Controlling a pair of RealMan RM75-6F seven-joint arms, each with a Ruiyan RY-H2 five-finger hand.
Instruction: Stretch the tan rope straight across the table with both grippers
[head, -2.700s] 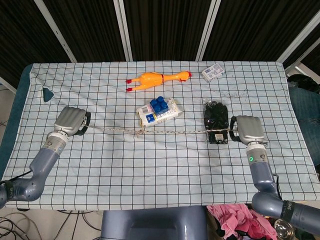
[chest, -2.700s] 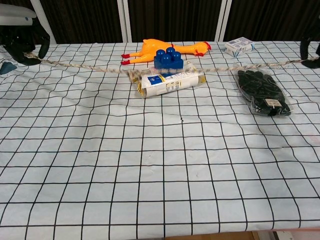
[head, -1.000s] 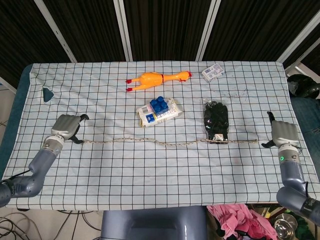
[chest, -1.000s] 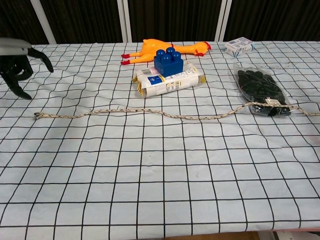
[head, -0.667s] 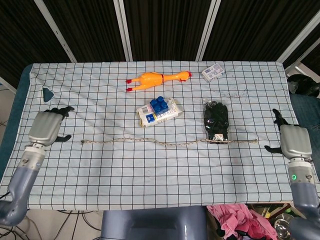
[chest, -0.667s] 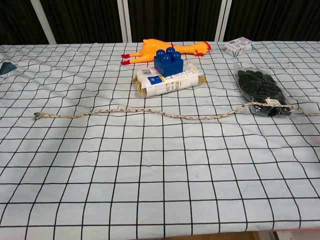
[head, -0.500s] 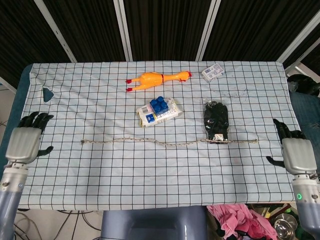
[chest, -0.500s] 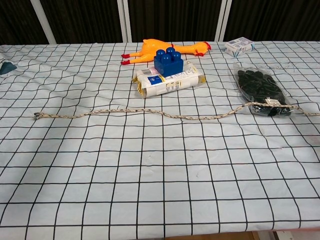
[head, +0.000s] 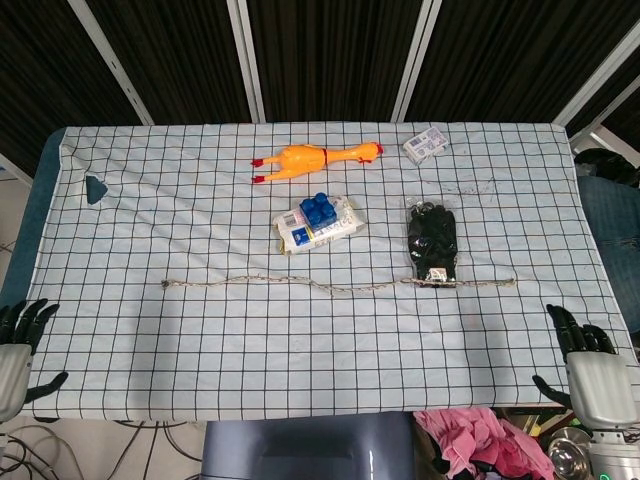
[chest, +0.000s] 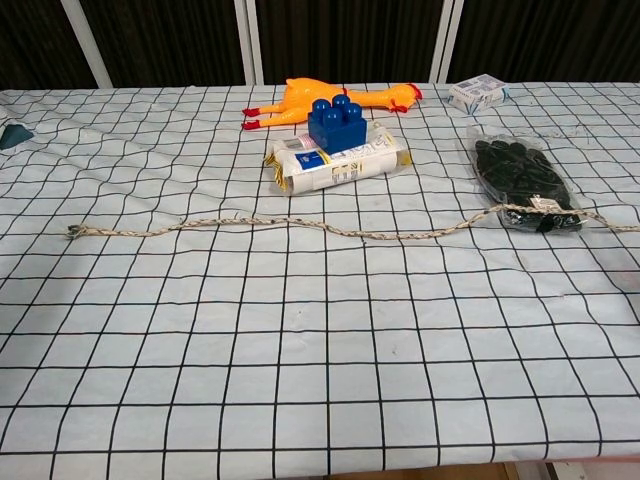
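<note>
The tan rope (head: 335, 285) lies loose across the checked tablecloth, nearly straight from left to right, its right part crossing the near end of a black glove packet (head: 432, 243). In the chest view the rope (chest: 330, 230) runs from the left side to the right edge. My left hand (head: 14, 357) is at the table's near left corner, fingers spread, holding nothing. My right hand (head: 588, 373) is at the near right corner, also spread and empty. Both hands are far from the rope ends. Neither hand shows in the chest view.
Behind the rope sit a white packet with a blue block (head: 319, 220) on it, an orange rubber chicken (head: 315, 158), and a small white box (head: 425, 146). A dark teal piece (head: 94, 187) lies at the far left. The tablecloth (head: 300, 350) in front of the rope is bare.
Both hands let go of the rope, which dropped to the table, and have drawn back to the near corners with fingers spread. The rope has not moved in the last second.
</note>
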